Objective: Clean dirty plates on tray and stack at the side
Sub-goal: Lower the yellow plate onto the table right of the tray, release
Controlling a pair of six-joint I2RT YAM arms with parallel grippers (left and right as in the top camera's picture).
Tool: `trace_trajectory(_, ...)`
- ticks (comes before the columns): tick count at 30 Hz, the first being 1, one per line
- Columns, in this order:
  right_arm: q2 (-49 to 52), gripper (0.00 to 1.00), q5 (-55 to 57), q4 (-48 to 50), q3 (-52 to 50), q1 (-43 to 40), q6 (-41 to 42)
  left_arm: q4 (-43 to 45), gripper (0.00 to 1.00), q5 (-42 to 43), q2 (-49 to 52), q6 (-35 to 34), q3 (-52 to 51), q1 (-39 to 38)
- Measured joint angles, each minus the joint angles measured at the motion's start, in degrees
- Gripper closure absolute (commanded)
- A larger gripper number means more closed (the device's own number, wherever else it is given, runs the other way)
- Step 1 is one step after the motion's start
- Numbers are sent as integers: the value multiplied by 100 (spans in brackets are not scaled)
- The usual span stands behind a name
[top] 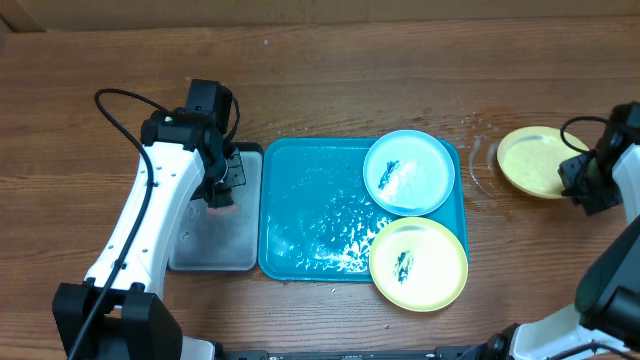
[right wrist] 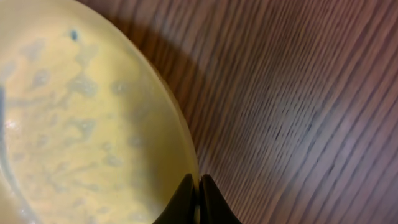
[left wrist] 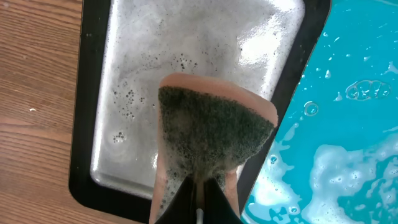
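The teal-blue tray (top: 300, 215) lies mid-table, wet and foamy. A light blue rimmed plate (top: 408, 172) with a dark smear sits on its far right corner. A yellow-green rimmed plate (top: 418, 263) with a black smear sits on its near right corner, overhanging the rim. A third yellow-green plate (top: 535, 160) lies on the table at the right; it fills the left part of the right wrist view (right wrist: 81, 118). My right gripper (right wrist: 199, 183) is shut on its rim. My left gripper (left wrist: 199, 193) is shut on a soapy sponge (left wrist: 214, 134) over the grey tray (left wrist: 143, 56).
The smaller black-rimmed grey tray (top: 205, 245) with soapy water lies left of the teal tray, touching it. Water drops (top: 478, 150) wet the wood between the teal tray and the right plate. A cardboard edge runs along the far side.
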Motion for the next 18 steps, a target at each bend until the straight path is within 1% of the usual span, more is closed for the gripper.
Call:
trace_trajectory(1, 76, 93, -24, 20, 0, -20, -11, 0, 96, 0, 0, 0, 0, 0)
trace_trajectory(2, 140, 89, -48, 39, -2, -20, -11, 0, 96, 0, 0, 0, 0, 0)
trace_trajectory(3, 186, 78, -76, 39, -2, -11, -17, 0, 96, 0, 0, 0, 0, 0)
trace_trajectory(4, 210, 70, -107, 44, -2, -2, -33, -2, 96, 0, 0, 0, 0, 0)
trace_trajectory(10, 212, 63, -334, 52, -4, 247, -321, 0, 96, 0, 0, 0, 0, 0)
trace_trajectory(14, 162, 63, -345, -103, -2, 597, -442, 0, 96, 0, 0, 0, 0, 0)
trace_trajectory(15, 94, 63, -352, -160, 2, 706, -483, 0, 96, 0, 0, 0, 0, 0)
trace_trajectory(18, -321, 58, -444, -247, 76, 1069, -802, 0, 96, 0, 0, 0, 0, 0)
